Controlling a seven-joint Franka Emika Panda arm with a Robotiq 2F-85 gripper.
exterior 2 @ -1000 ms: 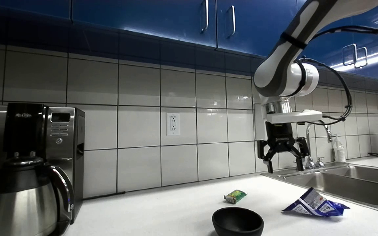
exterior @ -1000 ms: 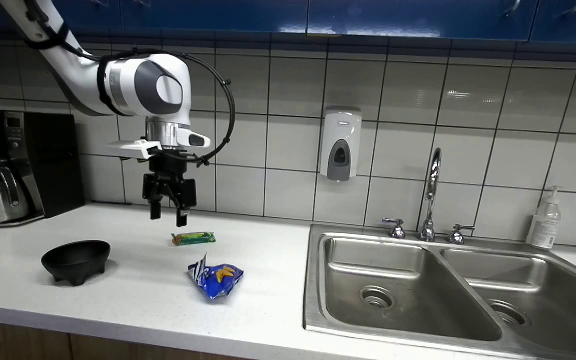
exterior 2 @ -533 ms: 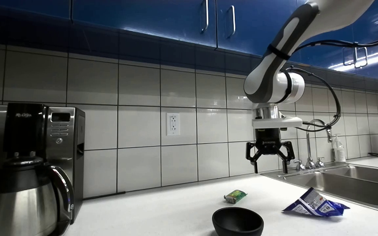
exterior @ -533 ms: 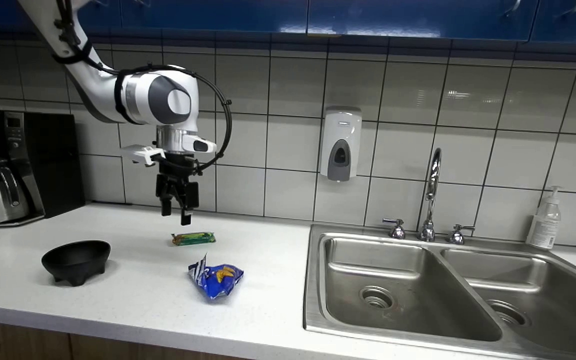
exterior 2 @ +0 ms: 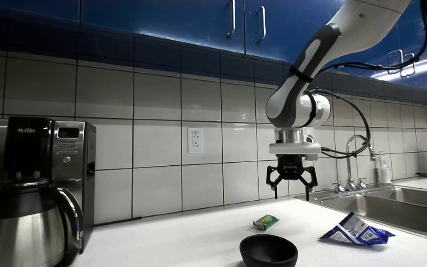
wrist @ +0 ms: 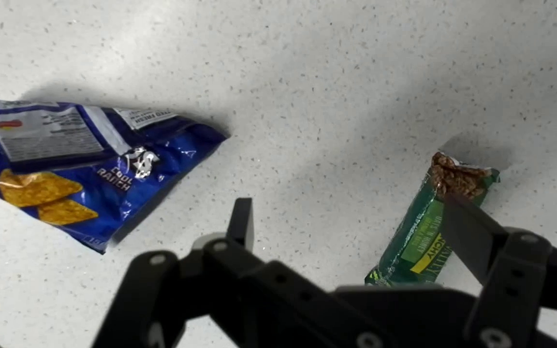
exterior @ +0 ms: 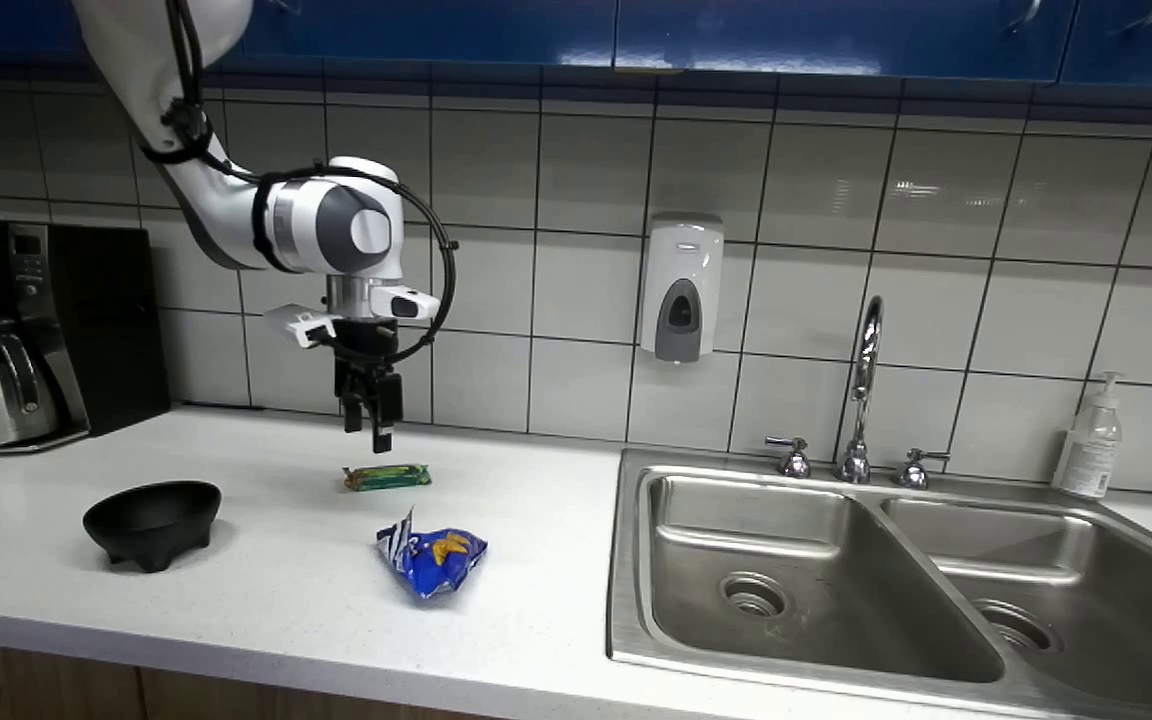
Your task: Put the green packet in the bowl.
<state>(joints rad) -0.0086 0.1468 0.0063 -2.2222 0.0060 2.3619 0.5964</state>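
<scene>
The green packet lies flat on the counter in both exterior views. In the wrist view the packet lies slanted, brown-patterned end uppermost, partly behind the right finger. My gripper is open and empty, pointing down, above the counter near the packet. It also shows in an exterior view, well above the packet and a little to its right. In the wrist view the gripper has its fingers wide apart. The black footed bowl stands left of the packet, and in an exterior view in front of it.
A blue chip bag lies on the counter near the packet, left in the wrist view. A coffee maker stands at the left by the tiled wall. A steel sink with a faucet is at the right.
The arm has lowered and turned. My gripper has moved left in an exterior view and slightly right in the opposite picture, closer over the packet. It stays open; packet, bowl and bag have not moved.
</scene>
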